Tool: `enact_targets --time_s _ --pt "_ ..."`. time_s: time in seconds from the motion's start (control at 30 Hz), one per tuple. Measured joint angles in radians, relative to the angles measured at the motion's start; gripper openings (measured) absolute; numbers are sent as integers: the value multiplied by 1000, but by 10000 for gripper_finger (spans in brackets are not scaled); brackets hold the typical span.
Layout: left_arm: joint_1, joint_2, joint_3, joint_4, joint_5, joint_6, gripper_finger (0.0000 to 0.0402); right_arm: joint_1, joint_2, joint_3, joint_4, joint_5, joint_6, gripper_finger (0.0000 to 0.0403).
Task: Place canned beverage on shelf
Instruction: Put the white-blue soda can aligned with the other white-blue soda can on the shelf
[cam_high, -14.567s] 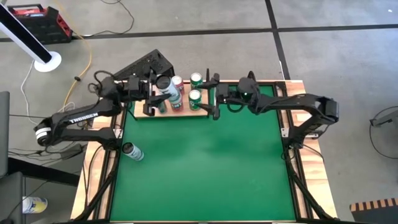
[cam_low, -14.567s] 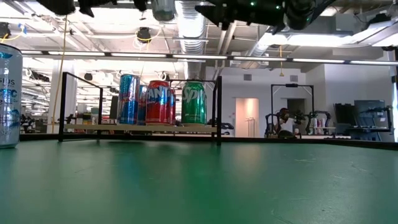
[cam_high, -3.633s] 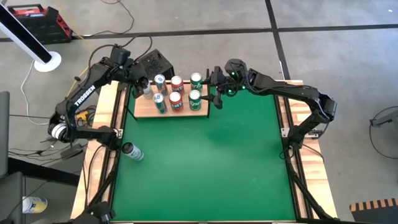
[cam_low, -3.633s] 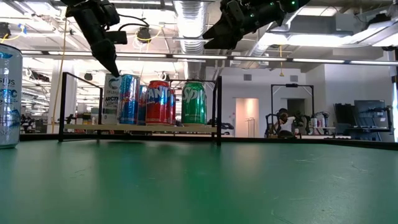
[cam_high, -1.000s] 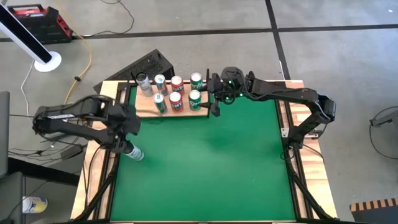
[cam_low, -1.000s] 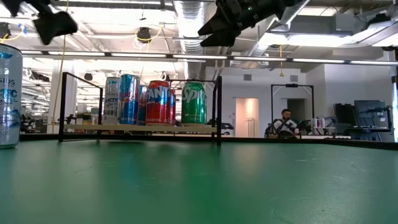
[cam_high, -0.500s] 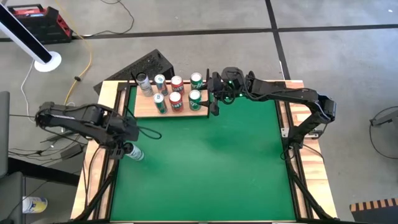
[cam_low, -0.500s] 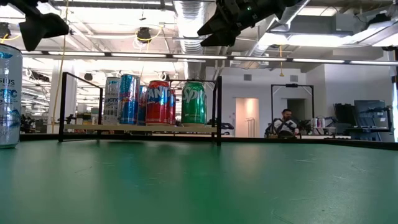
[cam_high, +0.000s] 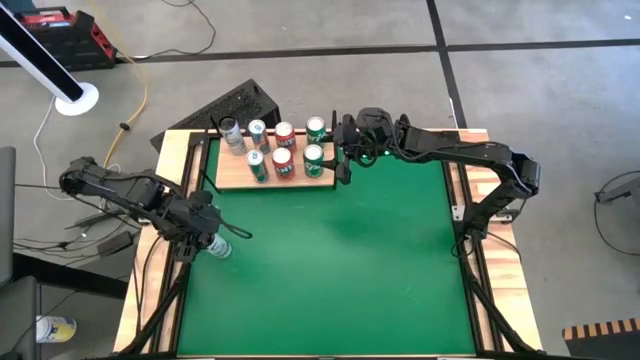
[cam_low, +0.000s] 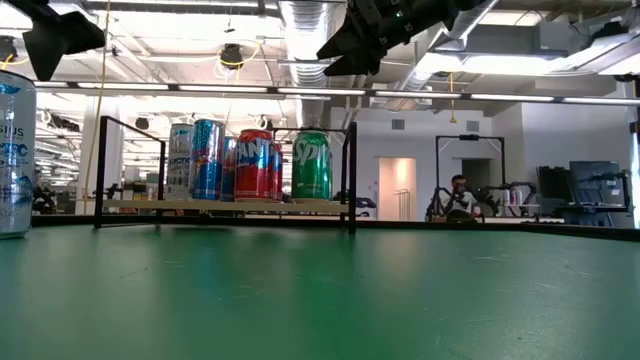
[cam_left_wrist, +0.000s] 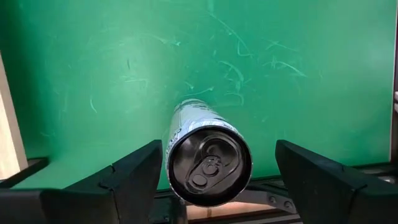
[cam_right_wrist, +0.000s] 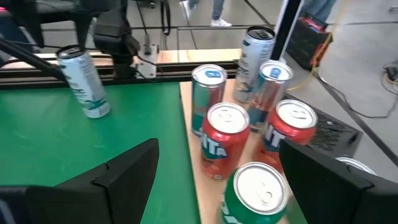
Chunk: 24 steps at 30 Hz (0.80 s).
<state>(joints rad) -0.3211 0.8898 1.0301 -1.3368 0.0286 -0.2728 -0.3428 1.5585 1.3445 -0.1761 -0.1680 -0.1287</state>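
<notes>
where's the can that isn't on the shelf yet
In the high view the silver can stands upright on the green table near its left edge, apart from the shelf, with the open left gripper directly above it.

On the shelf (cam_low: 225, 203), the green can (cam_low: 311, 165) at its right end reads "Spr". The red can (cam_low: 254, 166) beside it shows "AN".

Table: green-topped table (cam_high: 330, 260), edged by pale wooden strips.
Shelf: flat light-wood board (cam_high: 232, 177), set at the table's far edge.
On shelf: seven upright cans (cam_high: 283, 152).
On table: one silver can (cam_high: 214, 243), placed well apart from the shelf.
</notes>
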Motion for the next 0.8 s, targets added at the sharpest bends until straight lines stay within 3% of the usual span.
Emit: enact_targets --time_s 0.23,0.63,0.8 --pt "-48 1 -87 25 -14 -10 295 0 0 0 0 14 0 356" --pt "-47 11 -100 18 -10 2 295 0 0 0 7 14 -1 356" --pt "-47 11 -99 3 -9 29 267 0 0 0 7 14 -2 356"
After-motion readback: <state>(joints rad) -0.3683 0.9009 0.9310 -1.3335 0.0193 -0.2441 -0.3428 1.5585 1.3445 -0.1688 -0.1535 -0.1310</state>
